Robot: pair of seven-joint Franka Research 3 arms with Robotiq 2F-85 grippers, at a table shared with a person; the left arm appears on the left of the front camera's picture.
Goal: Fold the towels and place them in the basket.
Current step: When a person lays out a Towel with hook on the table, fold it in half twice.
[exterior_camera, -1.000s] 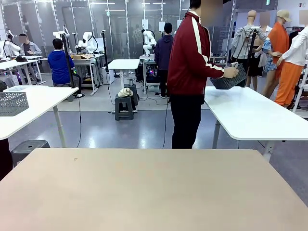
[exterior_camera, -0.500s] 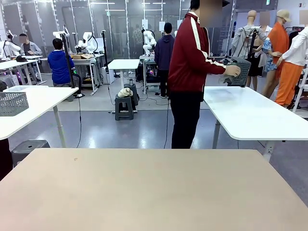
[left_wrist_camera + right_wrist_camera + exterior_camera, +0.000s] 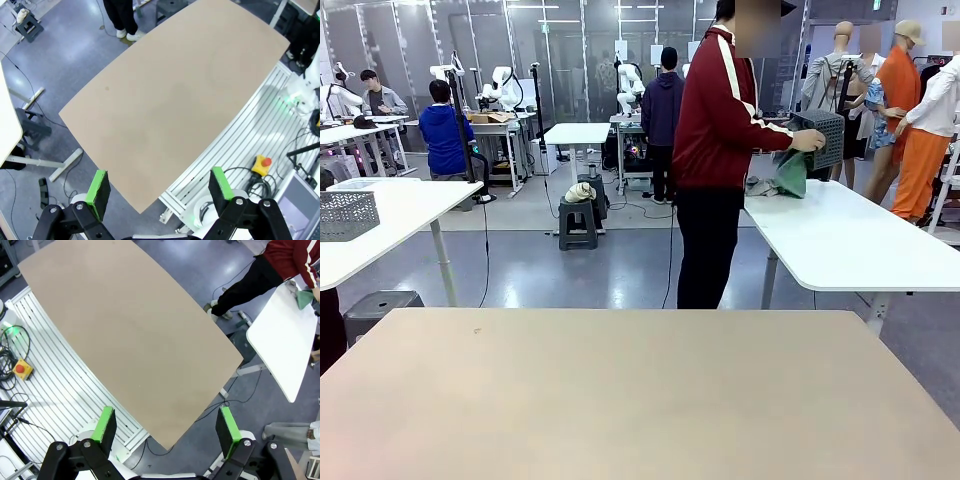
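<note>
The workshop floor (image 3: 570, 270) is grey and glossy, with white side tables at left and right and other people working farther back. The near table (image 3: 620, 400) presents a plain tan top running from its near edge to its rounded far corners. Just beyond its far edge stands the person (image 3: 715, 150) in a red jacket and black trousers. The person stands at the left end of the white table (image 3: 860, 240) on the far right, side-on to the camera. One hand (image 3: 810, 141) grips the dark grey basket (image 3: 823, 135), which is lifted above that table and tipped on its side. The mint-green towels (image 3: 788, 175) hang from the basket in a bunch, their lower part touching the white table near its left edge. In the right wrist view the towels (image 3: 303, 298) show as a green patch at the white table's far end. The left gripper (image 3: 159, 185) hangs above a corner of the tan table, its jaws spread wide and gripping nothing. The right gripper (image 3: 166, 424) hangs above the opposite near corner, its jaws likewise spread wide and bare. Slotted aluminium rails (image 3: 60, 375) run along the table's near edge below both grippers.
</note>
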